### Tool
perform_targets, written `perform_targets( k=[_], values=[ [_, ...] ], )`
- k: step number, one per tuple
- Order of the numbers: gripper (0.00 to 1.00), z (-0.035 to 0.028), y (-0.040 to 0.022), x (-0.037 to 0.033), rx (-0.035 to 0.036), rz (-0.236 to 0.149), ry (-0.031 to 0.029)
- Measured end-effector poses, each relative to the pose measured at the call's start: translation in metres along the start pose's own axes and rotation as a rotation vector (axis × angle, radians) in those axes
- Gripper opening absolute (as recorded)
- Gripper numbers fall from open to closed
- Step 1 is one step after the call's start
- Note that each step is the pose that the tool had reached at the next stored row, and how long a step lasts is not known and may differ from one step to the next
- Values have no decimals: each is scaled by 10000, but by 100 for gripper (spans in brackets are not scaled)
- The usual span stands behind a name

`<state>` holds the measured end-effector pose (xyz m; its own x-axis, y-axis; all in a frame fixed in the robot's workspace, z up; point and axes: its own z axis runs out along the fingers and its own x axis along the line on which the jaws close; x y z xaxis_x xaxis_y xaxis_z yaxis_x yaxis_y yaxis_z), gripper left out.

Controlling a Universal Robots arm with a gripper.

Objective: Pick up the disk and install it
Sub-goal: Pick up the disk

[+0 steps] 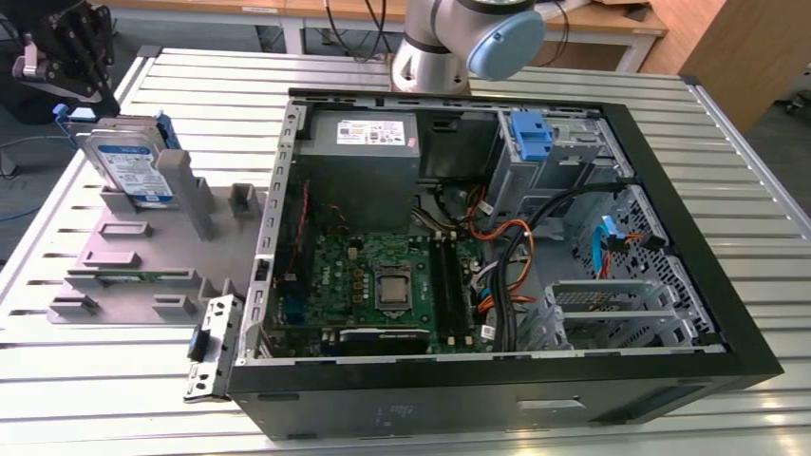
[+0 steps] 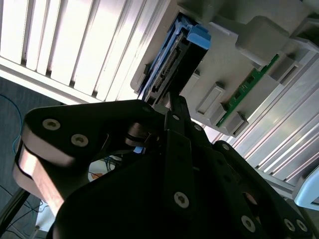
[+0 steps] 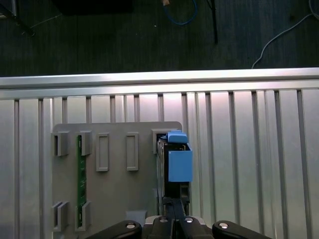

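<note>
Hovering just above the upright disk (image 2: 174, 62), pincer (image 2: 169, 103) fingers closed together.

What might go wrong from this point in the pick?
1. The gripper is shut close to the disk; advancing like this, it would likely hit the disk's edge.
2. The disk stands upright in a grey holder; an off-centre grasp might tip or jam it.
</note>
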<state>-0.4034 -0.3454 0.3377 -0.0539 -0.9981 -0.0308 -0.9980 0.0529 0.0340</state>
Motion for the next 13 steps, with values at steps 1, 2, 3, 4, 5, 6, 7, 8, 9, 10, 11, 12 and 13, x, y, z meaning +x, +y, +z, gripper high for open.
perform_targets(
  k=[1, 2, 3, 4, 5, 6, 7, 8, 9, 10, 11, 12, 13],
  values=[
    [11, 0, 0, 0, 0, 0, 0],
    [11, 0, 0, 0, 0, 0, 0],
    [11, 0, -1, 0, 0, 0, 0],
    [11, 0, -1, 0, 0, 0, 0],
    [17, 0, -1, 0, 0, 0, 0],
    [23, 0, -1, 0, 0, 0, 0],
    [23, 0, -2, 0, 0, 0, 0],
    [29, 0, -2, 0, 0, 0, 0],
    [29, 0, -2, 0, 0, 1, 0],
    [35, 0, -2, 0, 0, 0, 0],
    [41, 0, -2, 0, 0, 0, 0],
    [41, 0, -3, 0, 0, 0, 0],
    [47, 0, -3, 0, 0, 0, 0]
  ],
)
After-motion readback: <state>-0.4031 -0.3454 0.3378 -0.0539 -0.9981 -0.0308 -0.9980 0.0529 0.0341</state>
